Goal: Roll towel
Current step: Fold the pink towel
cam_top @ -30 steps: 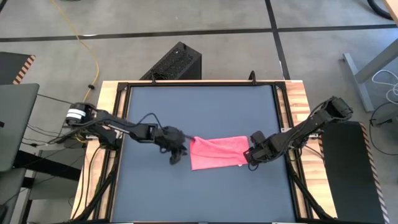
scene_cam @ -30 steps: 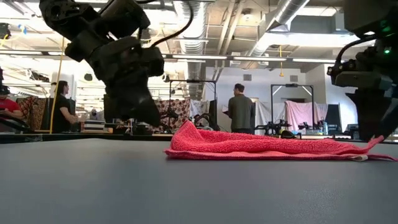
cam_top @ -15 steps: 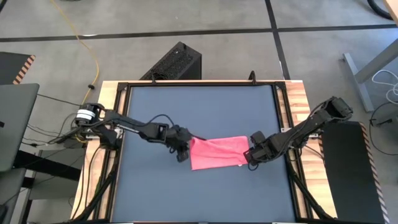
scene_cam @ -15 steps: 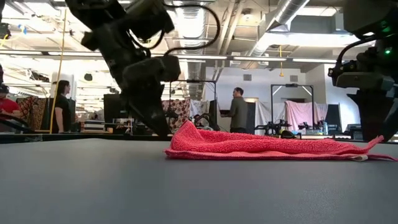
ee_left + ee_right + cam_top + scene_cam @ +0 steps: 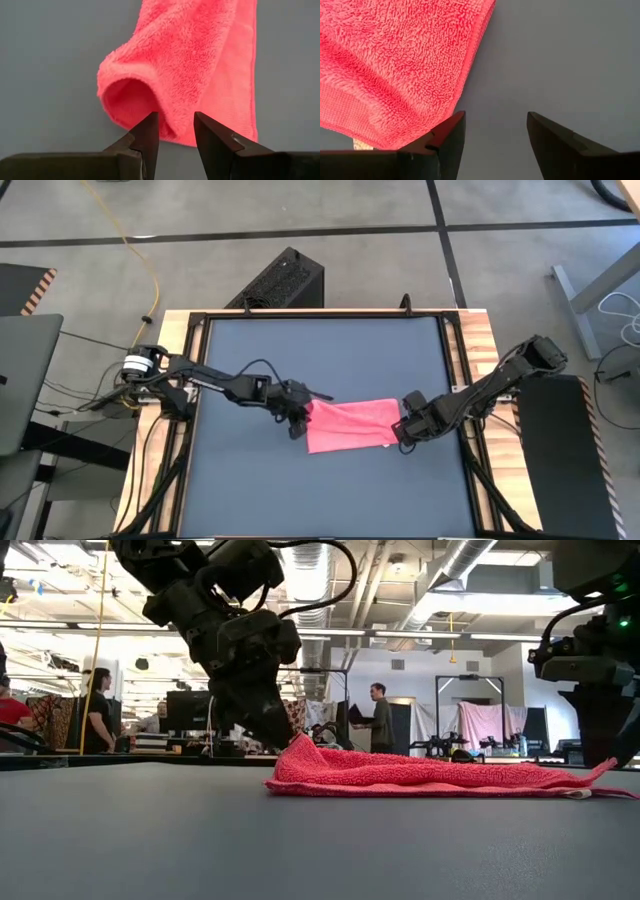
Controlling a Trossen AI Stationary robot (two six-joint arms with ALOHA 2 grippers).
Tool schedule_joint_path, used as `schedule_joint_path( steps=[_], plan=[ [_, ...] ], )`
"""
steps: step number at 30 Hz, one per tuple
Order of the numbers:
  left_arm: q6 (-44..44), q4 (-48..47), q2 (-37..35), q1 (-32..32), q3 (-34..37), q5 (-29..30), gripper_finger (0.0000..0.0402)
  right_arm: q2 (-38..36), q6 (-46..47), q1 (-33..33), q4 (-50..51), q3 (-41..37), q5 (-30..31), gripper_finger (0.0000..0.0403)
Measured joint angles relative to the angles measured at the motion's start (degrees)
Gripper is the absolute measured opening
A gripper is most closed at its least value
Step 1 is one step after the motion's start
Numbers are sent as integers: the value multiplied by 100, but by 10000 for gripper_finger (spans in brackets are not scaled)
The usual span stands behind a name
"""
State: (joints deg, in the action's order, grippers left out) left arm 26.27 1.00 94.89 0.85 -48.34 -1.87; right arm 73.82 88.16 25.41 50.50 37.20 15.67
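Spreading across the middle of the high view, the dark grey counter (image 5: 320, 370) carries everything I am working on, and a little below and right of the frame's centre lies the towel (image 5: 350, 425), a bright pink strip folded over on itself and resting flat on the counter, running left to right between my two arms. I judge the rolling has not properly begun: the cloth is folded, and its left end is merely puffed up into a loose, open loop, which shows plainly in my left wrist view as a rounded lip of towel (image 5: 165, 75) just ahead of my fingers. My left pincer (image 5: 296, 423) sits at that left end, tips down at the counter and right against the raised edge; its jaws stand partly apart with the fold's edge lying in the gap between them, so I read it as released, clamping nothing yet. My right pincer (image 5: 404, 432) waits at the towel's right end, low at the counter, jaws spread wide and empty, with the cloth's corner (image 5: 395, 65) just beside one finger and bare counter between the tips. The next move, as I see it, calls for my left pincer to close on the lifted lip and turn it over toward the right while the right pincer pins the far end, keeping the thin, soft cloth from sliding or the loop from collapsing.
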Motion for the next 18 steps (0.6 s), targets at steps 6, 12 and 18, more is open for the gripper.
schedule_joint_path(
  steps=[6, 12, 18],
  plan=[
    [111, 7, 0, -19, 0, 4, 112, 0, -4, 0, 2, 2, 77, 239],
    [323, 205, 273, -21, -2, -403, 112, 0, 0, 0, 6, 2, 102, 239],
    [528, 412, 689, -12, -4, -636, 112, 0, 74, 5, 21, 2, 104, 239]
  ],
)
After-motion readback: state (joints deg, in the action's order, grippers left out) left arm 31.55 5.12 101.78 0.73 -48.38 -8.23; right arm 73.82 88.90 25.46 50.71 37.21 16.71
